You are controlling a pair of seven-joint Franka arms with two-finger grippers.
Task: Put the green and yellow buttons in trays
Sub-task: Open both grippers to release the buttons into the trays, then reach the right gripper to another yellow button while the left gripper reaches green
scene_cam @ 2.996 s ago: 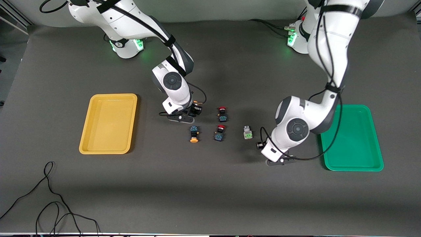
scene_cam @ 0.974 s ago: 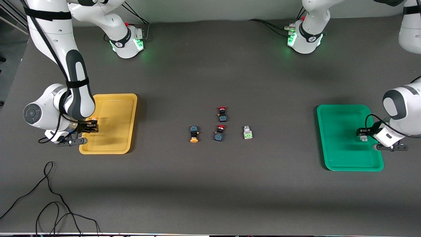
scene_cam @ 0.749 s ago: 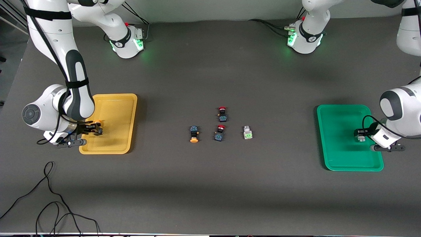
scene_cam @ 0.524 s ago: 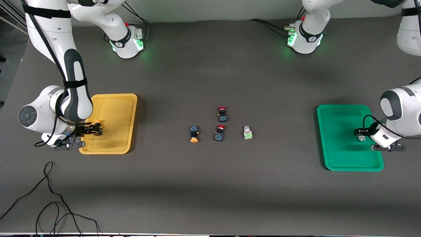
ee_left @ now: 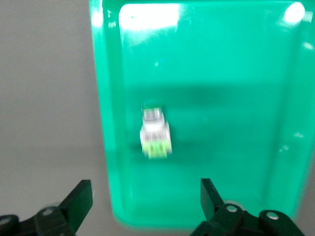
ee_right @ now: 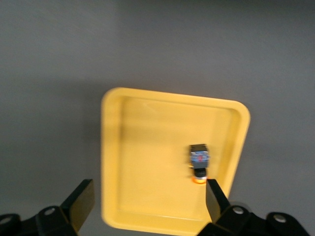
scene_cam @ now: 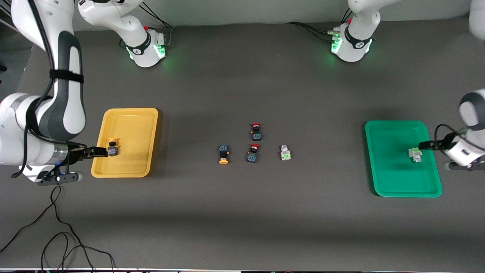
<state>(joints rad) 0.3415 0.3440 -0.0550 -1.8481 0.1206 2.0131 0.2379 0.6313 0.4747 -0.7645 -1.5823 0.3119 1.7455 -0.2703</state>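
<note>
A yellow-capped button (scene_cam: 112, 148) lies in the yellow tray (scene_cam: 132, 127); both show in the right wrist view, the button (ee_right: 199, 160) and the tray (ee_right: 147, 147). My right gripper (scene_cam: 100, 151) is open and empty, up over that tray's rim; it also shows in the right wrist view (ee_right: 147, 196). A grey-white and green button (scene_cam: 415, 154) lies in the green tray (scene_cam: 390, 144), seen too in the left wrist view (ee_left: 155, 135) on the tray (ee_left: 221, 98). My left gripper (scene_cam: 425, 145) is open and empty over it (ee_left: 146, 196). A second yellow-capped button (scene_cam: 223, 154) and a second green button (scene_cam: 285, 152) lie mid-table.
Two dark switches with red caps (scene_cam: 256, 131) (scene_cam: 252, 153) lie between the loose yellow and green buttons. A black cable (scene_cam: 57, 227) loops on the table near the front camera at the right arm's end.
Both grippers have let go of their buttons, which now lie in the trays. Both have risen and drawn back toward the table's ends.
</note>
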